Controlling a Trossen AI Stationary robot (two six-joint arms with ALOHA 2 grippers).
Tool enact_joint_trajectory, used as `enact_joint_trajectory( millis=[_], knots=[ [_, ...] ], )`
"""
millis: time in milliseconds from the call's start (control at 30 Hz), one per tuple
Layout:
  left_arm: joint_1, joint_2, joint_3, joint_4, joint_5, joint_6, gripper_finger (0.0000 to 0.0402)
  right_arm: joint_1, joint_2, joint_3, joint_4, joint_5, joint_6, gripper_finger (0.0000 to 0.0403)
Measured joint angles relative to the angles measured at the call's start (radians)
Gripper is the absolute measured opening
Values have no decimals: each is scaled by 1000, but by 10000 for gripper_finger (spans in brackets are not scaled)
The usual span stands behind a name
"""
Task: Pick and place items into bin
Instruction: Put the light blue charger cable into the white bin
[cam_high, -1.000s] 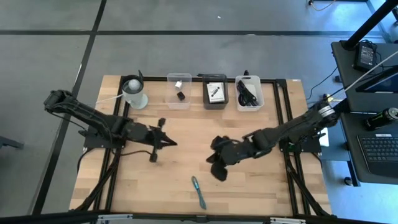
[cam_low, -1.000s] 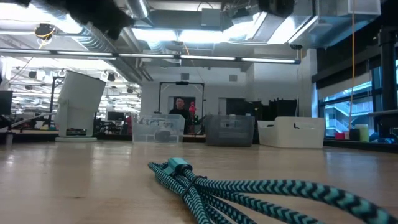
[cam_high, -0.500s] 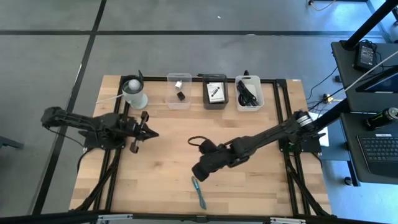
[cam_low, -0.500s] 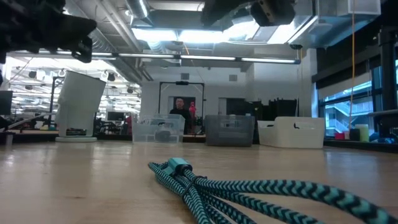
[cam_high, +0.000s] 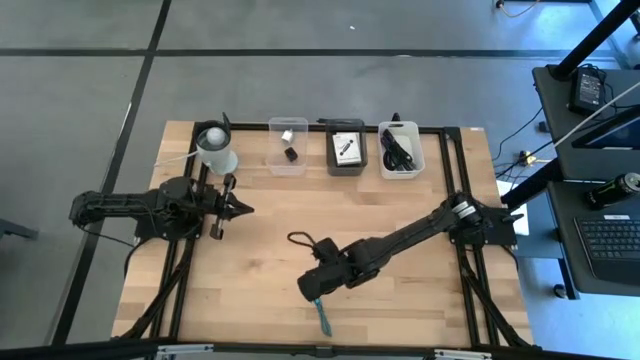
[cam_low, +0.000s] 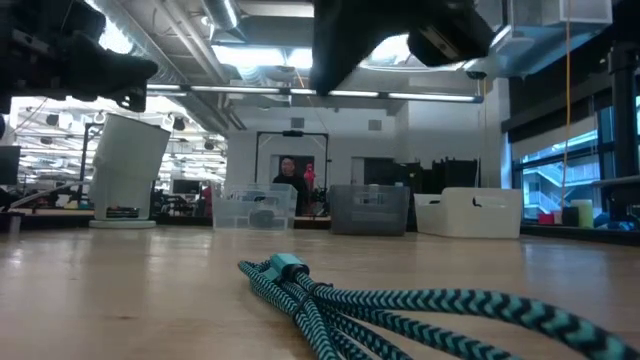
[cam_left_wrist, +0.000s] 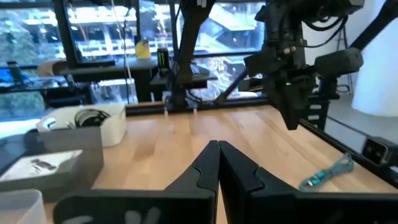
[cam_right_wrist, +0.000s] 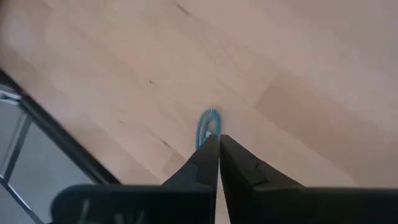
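Note:
A teal braided cable (cam_high: 320, 312) lies flat on the wooden table near its near edge; it also shows in the low view (cam_low: 400, 305) and the left wrist view (cam_left_wrist: 326, 173). My right gripper (cam_high: 308, 292) hangs shut above the cable's far end, pointing steeply down. In the right wrist view the cable's tip (cam_right_wrist: 208, 124) shows just past the shut fingertips (cam_right_wrist: 217, 138), and the gripper is clear of it. My left gripper (cam_high: 247, 209) is shut and level at the table's left, with nothing in it (cam_left_wrist: 217, 144).
Three bins stand along the far edge: a clear one (cam_high: 288, 147) with small parts, a grey one (cam_high: 347, 150) with a white card, and a white one (cam_high: 401, 152) with a black coiled cable. A white lamp stands at the far left. A person shows far off in the room (cam_low: 290, 172).
My right gripper has gone toward the table's left and near edges and come down over the teal cable, tipping steeper and rolling. My left gripper has drawn back toward the table's left edge. The cable has not moved.

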Motion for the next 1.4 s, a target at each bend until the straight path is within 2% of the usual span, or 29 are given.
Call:
enact_joint_trajectory(
  millis=[233,600,800,1033,1133,1267,1400],
  knots=[
    [61,-20,0,-64,97,-18,3,19,62,-1,50,-32,42,72],
    [87,-19,0,-66,87,-48,3,33,130,-2,118,-36,16,211],
    [87,-16,0,-66,85,-58,3,35,180,-2,214,-53,-11,250],
    [56,-12,0,-66,86,-79,3,32,252,6,254,-184,42,252],
    [46,-12,0,-66,86,-120,3,23,272,6,239,-224,52,239],
    [44,-12,0,-66,86,-186,4,15,275,6,209,-226,61,180],
    [45,-12,0,-66,85,-189,4,7,275,5,171,-235,34,83]
  ],
)
